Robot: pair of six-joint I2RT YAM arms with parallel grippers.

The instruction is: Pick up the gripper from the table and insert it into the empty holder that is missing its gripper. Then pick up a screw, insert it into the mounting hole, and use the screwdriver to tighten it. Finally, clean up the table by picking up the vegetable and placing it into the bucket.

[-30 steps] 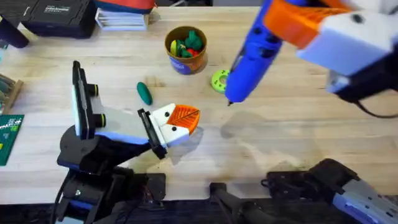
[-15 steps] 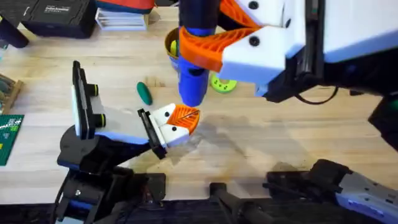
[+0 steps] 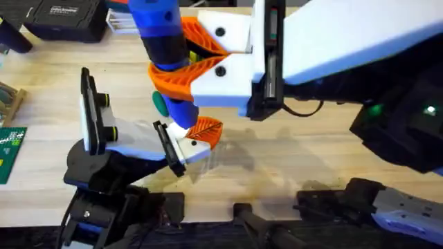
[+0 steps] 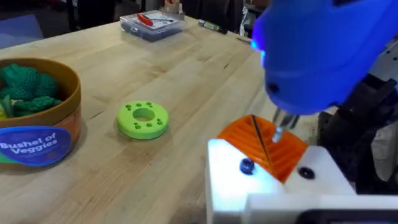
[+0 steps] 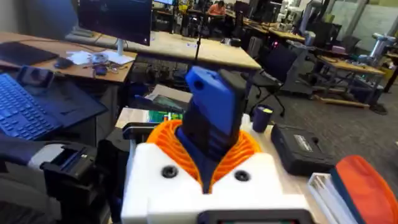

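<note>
My right gripper (image 3: 181, 63) hangs large over the table's middle, its white fingers with orange pads shut on the blue screwdriver (image 3: 163, 38). In the right wrist view the screwdriver (image 5: 208, 118) stands upright between the pads. Its thin metal tip (image 4: 277, 127) hovers just above the orange ribbed pad (image 4: 264, 149) of my left gripper (image 3: 197, 135), which sits low near the front. Two dark screw heads show in that white finger piece (image 4: 247, 166). The dark green vegetable (image 3: 160, 104) peeks out beside the screwdriver. The bucket (image 4: 37, 124) holds green toy vegetables.
A lime-green disc with holes (image 4: 143, 119) lies next to the bucket. A black case (image 3: 62, 17), a white slatted rack and a rounded red and blue object line the far edge. A green circuit board (image 3: 10, 149) sits at the left edge. A clear box (image 4: 152, 23) stands farther back.
The right arm has swung left with the screwdriver, from beside the lime disc to above my left gripper. It now covers the bucket in the overhead view. The left arm has not moved.
</note>
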